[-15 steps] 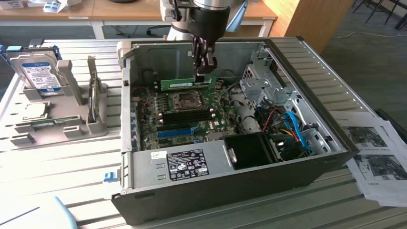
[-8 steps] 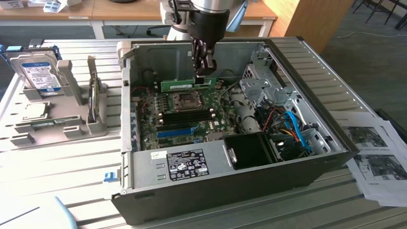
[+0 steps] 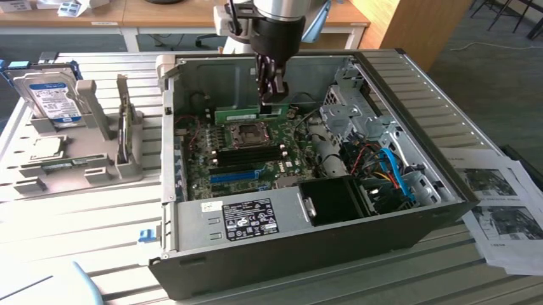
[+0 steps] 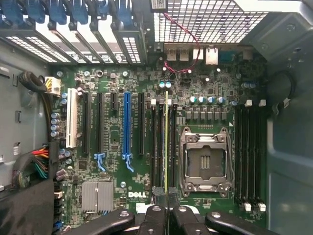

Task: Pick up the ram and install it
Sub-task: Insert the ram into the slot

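My gripper [image 3: 273, 101] reaches down into the open computer case [image 3: 441, 190] and is shut on the ram [image 3: 238, 115], a narrow green stick jutting towards the exterior view's left. It hangs above the motherboard [image 3: 246, 159], just behind the processor socket [image 3: 248, 131]. In the wrist view the ram [image 4: 166, 147] appears edge-on as a thin yellow-green line between my fingertips [image 4: 166, 196]. It runs along the black memory slots [image 4: 157, 147] beside the empty socket [image 4: 204, 161]. I cannot tell whether it touches a slot.
A blue expansion slot [image 4: 126, 127] and black slots lie beside the memory slots. A black fan shroud [image 3: 335, 200] and cables [image 3: 390, 171] crowd the case. Outside, a grey fixture [image 3: 76, 165] holds a hard drive [image 3: 53, 95] and a processor chip [image 3: 47, 147]. Papers [image 3: 500, 203] lie on the exterior view's right.
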`<state>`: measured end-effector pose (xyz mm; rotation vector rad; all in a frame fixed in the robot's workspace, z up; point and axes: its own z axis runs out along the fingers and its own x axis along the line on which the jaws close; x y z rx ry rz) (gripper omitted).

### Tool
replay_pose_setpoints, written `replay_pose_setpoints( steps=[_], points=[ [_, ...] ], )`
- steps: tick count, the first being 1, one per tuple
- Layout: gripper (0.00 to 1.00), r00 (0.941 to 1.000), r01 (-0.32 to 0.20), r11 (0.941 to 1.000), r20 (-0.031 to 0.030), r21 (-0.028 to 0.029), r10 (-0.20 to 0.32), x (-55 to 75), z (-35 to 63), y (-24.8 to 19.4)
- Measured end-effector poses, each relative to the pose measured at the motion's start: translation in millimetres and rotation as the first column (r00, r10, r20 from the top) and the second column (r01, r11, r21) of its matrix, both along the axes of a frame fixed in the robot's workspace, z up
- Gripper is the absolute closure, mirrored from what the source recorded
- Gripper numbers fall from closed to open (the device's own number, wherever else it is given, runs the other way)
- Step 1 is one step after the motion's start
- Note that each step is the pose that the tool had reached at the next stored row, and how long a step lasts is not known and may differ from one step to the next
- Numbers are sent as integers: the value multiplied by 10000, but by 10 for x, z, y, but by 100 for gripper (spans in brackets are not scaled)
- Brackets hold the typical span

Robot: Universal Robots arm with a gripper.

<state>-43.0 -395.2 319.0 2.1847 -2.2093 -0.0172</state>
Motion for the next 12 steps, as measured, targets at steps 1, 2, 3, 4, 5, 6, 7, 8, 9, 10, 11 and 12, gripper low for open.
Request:
replay_pose_setpoints(
  steps=[1, 2, 3, 4, 5, 6, 7, 8, 9, 10, 11, 12],
  points=[
    [89, 10000, 1, 10000, 0, 0, -1, 0, -7, 0],
    [89, 10000, 2, 10000, 0, -1, -2, 0, -14, 0],
    [89, 10000, 3, 10000, 1, -1, -3, 0, -20, 0],
    [89, 10000, 3, 10000, 1, 0, -3, 0, -27, 0],
    [89, 10000, 4, 10000, 1, -1, -4, 0, -34, 0],
    [89, 10000, 5, 10000, 0, -1, -5, 0, -41, 0],
    [89, 10000, 6, 10000, 0, -1, -6, 0, -47, 0],
    [89, 10000, 7, 10000, 0, -1, -7, 0, -54, 0],
    [89, 10000, 8, 10000, 1, -1, -8, 0, -60, 0],
    [89, 10000, 8, 10000, 1, -1, -8, 0, -66, 0],
    [89, 10000, 9, 10000, 0, -1, -9, 0, -72, 0],
    [89, 10000, 10, 10000, 0, -1, -10, 0, -79, 0]
  ],
)
